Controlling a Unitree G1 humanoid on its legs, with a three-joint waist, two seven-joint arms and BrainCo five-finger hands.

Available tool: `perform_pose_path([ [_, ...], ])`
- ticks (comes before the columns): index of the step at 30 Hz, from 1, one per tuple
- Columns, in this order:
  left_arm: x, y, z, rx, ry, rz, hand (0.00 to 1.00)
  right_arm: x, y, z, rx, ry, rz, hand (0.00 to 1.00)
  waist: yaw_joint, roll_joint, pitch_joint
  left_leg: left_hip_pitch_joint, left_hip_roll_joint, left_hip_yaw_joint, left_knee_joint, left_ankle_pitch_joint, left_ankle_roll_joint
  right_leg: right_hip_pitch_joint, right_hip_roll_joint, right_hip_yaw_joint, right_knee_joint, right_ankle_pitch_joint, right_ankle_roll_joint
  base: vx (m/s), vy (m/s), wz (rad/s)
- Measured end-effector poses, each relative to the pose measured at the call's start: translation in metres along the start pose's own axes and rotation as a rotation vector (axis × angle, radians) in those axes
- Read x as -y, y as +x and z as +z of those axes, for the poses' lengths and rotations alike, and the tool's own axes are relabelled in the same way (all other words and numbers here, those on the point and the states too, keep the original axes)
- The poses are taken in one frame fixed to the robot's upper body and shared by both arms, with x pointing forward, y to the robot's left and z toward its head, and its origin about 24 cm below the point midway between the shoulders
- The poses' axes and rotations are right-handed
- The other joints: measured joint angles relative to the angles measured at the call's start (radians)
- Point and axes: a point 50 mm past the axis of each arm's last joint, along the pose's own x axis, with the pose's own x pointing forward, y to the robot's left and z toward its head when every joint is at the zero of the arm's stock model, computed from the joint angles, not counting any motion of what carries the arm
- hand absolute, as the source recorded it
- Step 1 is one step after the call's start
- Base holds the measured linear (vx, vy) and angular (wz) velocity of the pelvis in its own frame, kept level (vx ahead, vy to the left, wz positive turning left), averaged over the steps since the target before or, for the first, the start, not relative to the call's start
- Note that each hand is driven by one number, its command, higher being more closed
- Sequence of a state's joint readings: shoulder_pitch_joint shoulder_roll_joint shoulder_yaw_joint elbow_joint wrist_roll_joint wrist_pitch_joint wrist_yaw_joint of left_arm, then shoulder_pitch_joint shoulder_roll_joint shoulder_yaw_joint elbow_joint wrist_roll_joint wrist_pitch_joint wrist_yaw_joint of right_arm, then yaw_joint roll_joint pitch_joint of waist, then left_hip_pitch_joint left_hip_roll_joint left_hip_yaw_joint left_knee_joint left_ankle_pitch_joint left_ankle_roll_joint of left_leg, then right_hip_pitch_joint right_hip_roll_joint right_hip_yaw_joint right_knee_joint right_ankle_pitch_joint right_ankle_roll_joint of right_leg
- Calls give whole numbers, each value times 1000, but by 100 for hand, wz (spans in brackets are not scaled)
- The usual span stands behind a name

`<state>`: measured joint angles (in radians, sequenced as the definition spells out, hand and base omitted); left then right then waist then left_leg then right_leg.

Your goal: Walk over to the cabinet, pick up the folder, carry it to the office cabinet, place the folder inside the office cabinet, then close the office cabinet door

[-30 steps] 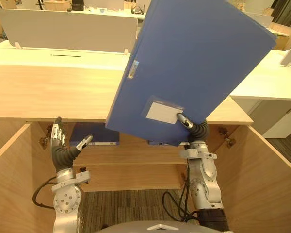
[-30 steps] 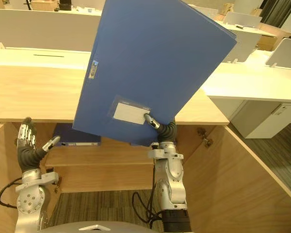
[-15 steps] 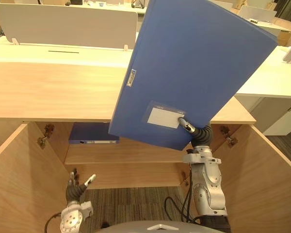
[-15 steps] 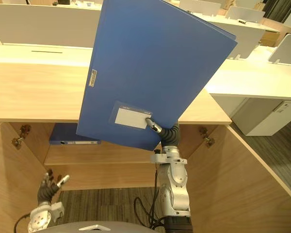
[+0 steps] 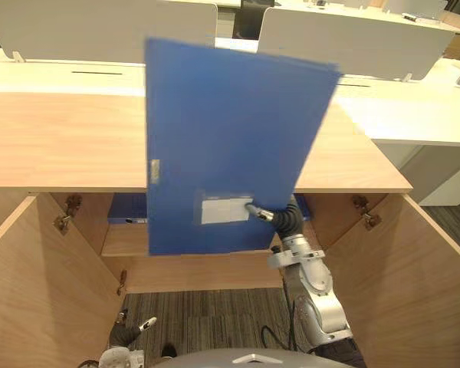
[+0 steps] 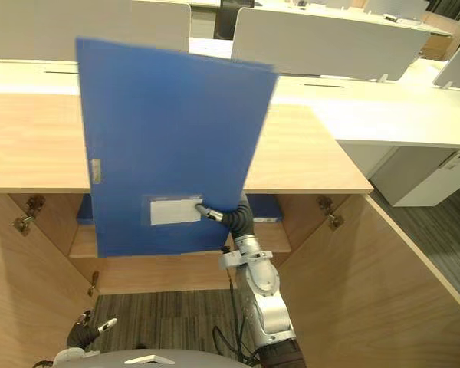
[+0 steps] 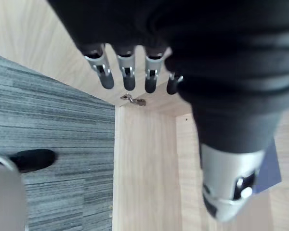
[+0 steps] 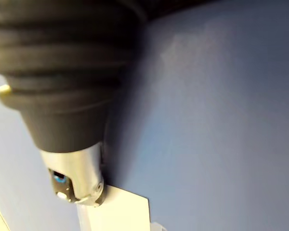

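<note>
Upright folder [image 5: 222,146] partly hides shelved blue binder [image 5: 129,207].

Office bkgd: white benches [image 5: 414,115] w/ pale divider screens [image 5: 353,46], a black chair [image 5: 249,17] behind them; grey striped carpet [image 5: 207,318] below, white drawer unit [image 6: 435,175] at right.

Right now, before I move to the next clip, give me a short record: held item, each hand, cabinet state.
Held item: large blue folder, roughly upright before the cabinet opening
Right hand: pinching the folder by its white label
Left hand: low near the carpet, fingers relaxed, holding nothing
Wooden cabinet: both doors open
Shelf: another blue folder lying flat inside
</note>
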<state>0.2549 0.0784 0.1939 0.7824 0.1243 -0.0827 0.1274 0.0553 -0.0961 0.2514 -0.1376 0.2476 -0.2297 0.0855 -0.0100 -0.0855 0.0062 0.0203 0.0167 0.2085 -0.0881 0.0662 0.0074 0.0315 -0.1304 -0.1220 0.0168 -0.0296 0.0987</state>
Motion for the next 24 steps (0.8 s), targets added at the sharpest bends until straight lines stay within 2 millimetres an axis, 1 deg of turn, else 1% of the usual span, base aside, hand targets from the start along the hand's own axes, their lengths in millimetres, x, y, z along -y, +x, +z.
perform_pose_path([
  [2, -4, 1, -4, -21, 24, 4, 0, -10, 0, -5, -28, -37, 61, 100, 1, 2, 6, -3, 1, 3, 0, -3, 0, -4, 0, 2, -1, 0, 0, 0, 0, -5],
  [4, -7, 1, -14, -63, 56, 1, 0, -24, 9, -8, -40, -87, 170, 100, 2, 4, 21, -19, 4, 21, 0, -2, -1, -42, -2, 25, 20, -2, -4, -9, 18, -23],
  [5, -7, 1, -15, -72, 63, -1, 0, -27, 12, -7, -38, -111, 199, 100, 3, 4, 28, -27, 4, 27, 1, 0, -1, -56, -2, 30, 30, -2, -5, -10, 25, -23],
  [7, -7, 5, -9, -61, 88, -11, 0, -35, 25, -4, -14, -197, 278, 100, 9, 0, 77, -54, 5, 37, 1, 10, 4, -99, -1, 39, 63, 2, -11, -22, 20, -13],
  [8, -6, 6, -7, -53, 94, -14, 0, -36, 28, -3, -10, -213, 289, 100, 10, 2, 94, -60, 4, 38, 3, 12, 5, -110, -1, 43, 72, 2, -12, -50, 32, -6],
  [9, -5, 9, 0, -36, 101, -20, 0, -39, 34, -2, -1, -254, 316, 100, 13, 1, 123, -78, 3, 41, 8, 18, 7, -139, -2, 52, 95, 1, -13, -74, 27, -1],
  [10, -4, 13, 9, -11, 106, -22, 0, -41, 41, 0, 15, -300, 343, 100, 12, 5, 162, -116, 3, 39, 31, 20, 11, -182, -4, 53, 131, -1, -16, -90, 18, 4],
  [11, -3, 15, 17, 9, 106, -20, 0, -42, 45, 3, 28, -326, 352, 100, 12, 1, 181, -153, 5, 37, 72, 14, 16, -210, -7, 53, 151, -2, -18, -114, -8, 12],
  [12, -3, 21, 34, 55, 105, -12, 0, -44, 53, 8, 58, -392, 374, 100, 15, 4, 229, -242, 16, 35, 181, -23, 18, -264, -9, 53, 189, -3, -18, -141, -17, 10],
  [13, -4, 26, 47, 90, 104, -2, 0, -45, 60, 11, 74, -450, 392, 100, 17, 12, 269, -323, 35, 29, 282, -59, 18, -313, -6, 51, 223, -8, -14, -149, -12, 6],
  [14, -3, 27, 53, 103, 101, 1, 0, -45, 63, 11, 77, -474, 395, 100, 17, 18, 286, -355, 44, 24, 321, -73, 20, -333, -3, 49, 241, -13, -13, -167, 5, 8],
  [15, -2, 29, 62, 129, 97, 5, 0, -43, 64, 12, 82, -522, 396, 100, 18, 31, 314, -409, 53, 10, 385, -95, 21, -373, -2, 40, 284, -28, -14, -136, 12, 13],
  [16, -1, 30, 66, 139, 95, 7, 0, -42, 65, 12, 84, -537, 395, 100, 17, 34, 324, -434, 58, 8, 412, -102, 22, -395, -3, 34, 311, -37, -12, -161, 14, 19],
  [18, -1, 31, 76, 173, 88, 18, 0, -40, 64, 13, 90, -579, 395, 100, 20, 44, 334, -560, 80, -10, 539, -142, 23, -515, -6, 29, 441, -83, -17, -147, 15, 15],
  [19, -1, 31, 79, 186, 84, 19, 0, -40, 64, 13, 95, -588, 391, 100, 21, 46, 336, -590, 83, -17, 566, -153, 22, -543, -7, 27, 474, -97, -16, -151, 9, 16],
  [20, 0, 31, 88, 217, 80, 20, 0, -38, 63, 14, 99, -597, 378, 100, 27, 52, 345, -637, 90, -21, 615, -174, 20, -592, -12, 24, 531, -124, -19, -166, -5, 14],
  [21, 1, 31, 96, 251, 73, 18, 0, -37, 64, 16, 108, -600, 362, 100, 36, 57, 359, -669, 97, -22, 652, -184, 23, -626, -19, 24, 576, -146, -29, -198, -12, 13],
  [23, 4, 29, 105, 289, 62, 15, 0, -37, 65, 20, 134, -611, 336, 100, 40, 67, 372, -715, 105, -23, 689, -193, 26, -672, -22, 23, 621, -160, -29, -166, -27, 7],
  [24, 5, 27, 115, 329, 50, 15, 0, -39, 65, 30, 182, -619, 324, 100, 41, 77, 380, -770, 119, -22, 726, -199, 28, -726, -23, 20, 660, -171, -29, -142, -41, 7],
])
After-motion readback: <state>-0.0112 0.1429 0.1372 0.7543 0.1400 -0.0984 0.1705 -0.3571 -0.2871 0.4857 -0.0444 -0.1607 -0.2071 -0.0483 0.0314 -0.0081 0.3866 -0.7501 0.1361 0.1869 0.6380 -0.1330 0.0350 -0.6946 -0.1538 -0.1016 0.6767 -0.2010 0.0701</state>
